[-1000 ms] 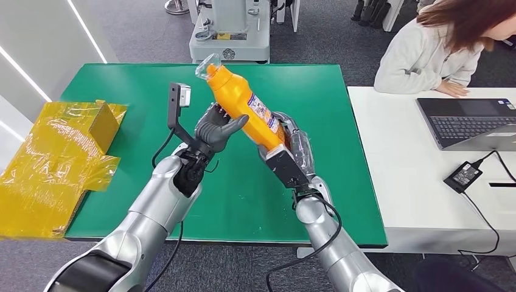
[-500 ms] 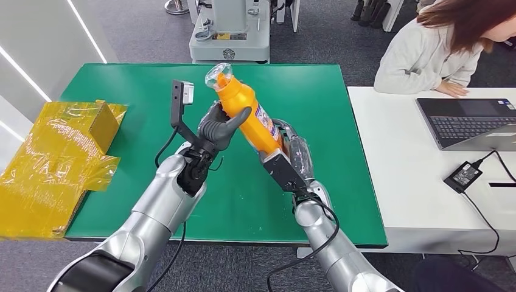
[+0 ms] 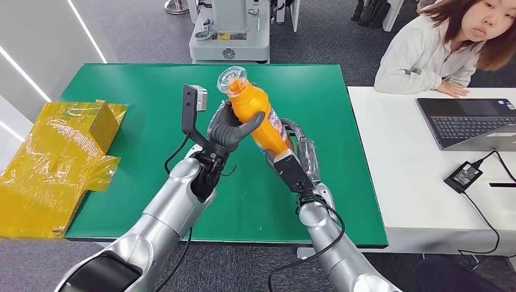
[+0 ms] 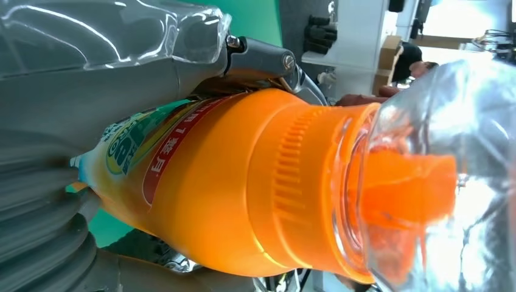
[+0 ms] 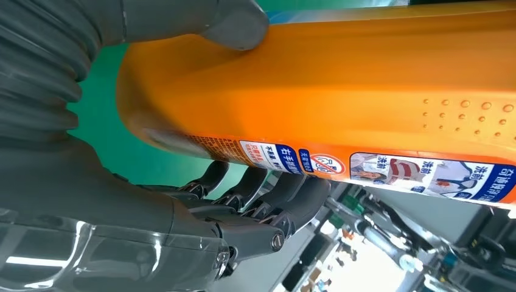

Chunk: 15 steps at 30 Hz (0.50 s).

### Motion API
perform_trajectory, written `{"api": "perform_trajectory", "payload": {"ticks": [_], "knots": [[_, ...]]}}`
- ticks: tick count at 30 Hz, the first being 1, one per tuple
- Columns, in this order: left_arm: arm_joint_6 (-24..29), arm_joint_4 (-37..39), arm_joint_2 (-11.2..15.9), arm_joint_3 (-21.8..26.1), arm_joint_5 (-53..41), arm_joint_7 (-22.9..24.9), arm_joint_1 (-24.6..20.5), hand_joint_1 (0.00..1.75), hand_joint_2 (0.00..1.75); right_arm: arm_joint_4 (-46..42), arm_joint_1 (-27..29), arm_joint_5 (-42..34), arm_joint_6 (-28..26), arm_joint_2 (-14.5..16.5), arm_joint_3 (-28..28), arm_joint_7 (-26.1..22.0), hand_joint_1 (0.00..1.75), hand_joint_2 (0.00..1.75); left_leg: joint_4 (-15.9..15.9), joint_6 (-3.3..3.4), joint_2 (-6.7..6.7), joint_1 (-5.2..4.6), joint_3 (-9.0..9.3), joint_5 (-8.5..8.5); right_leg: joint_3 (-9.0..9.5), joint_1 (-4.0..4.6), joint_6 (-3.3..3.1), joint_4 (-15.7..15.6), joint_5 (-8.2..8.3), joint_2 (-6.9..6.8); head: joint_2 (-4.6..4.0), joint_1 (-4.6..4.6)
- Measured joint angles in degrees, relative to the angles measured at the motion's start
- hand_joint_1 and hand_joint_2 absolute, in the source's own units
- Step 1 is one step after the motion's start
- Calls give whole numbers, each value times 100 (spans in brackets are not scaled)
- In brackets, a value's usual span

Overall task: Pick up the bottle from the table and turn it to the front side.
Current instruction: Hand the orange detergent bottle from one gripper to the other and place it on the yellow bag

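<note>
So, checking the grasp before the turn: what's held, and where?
The orange bottle: right hand grips its lower body, left hand its upper body below the cap.

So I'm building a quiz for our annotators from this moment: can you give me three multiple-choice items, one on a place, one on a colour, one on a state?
1. Where is the bottle?
A. Lying on the green table
B. Held above the green table
C. On the white desk

2. What colour is the bottle's body?
A. Orange
B. Blue
C. White

3. What is the left robot hand doing?
A. Hanging open at the robot's side
B. Resting flat on the table
C. Gripping the bottle along with the right robot hand

Answers: 1 B, the head view shows it lifted over the green top. 2 A, both wrist views show orange plastic. 3 C, its thumb lies across the bottle while the right holds the base.
</note>
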Motion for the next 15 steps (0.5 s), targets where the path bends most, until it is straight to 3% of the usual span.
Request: {"api": "perform_trajectory", "payload": {"ticks": [2,3,4,9,15], "knots": [[-5,33,-24,-63,-2,-82,-4,175,175,-48,69,-75,-14,-10,-86,-64,32,175,1,0,1,0,0,0,0,0,0,0,0,1,0,-1],[-8,48,-30,-87,-5,-126,-6,175,175,-85,108,-136,-8,-15,-135,-99,8,175,1,0,1,0,0,0,-1,0,0,0,0,1,1,-1],[-9,63,-32,-109,-16,-175,-9,175,175,-131,150,-201,8,-24,-189,-129,0,175,1,0,1,0,0,0,-1,0,0,0,0,0,1,-1],[119,107,-2,-149,-257,-443,-15,175,175,-487,404,-394,160,-98,-442,-187,0,175,1,0,1,1,0,0,-1,0,0,1,0,1,1,0],[743,108,299,-138,-1107,-854,-179,175,175,-1362,1015,-557,447,-249,-656,-255,0,175,0,0,1,1,-1,0,-3,1,0,5,0,1,1,0]]}}
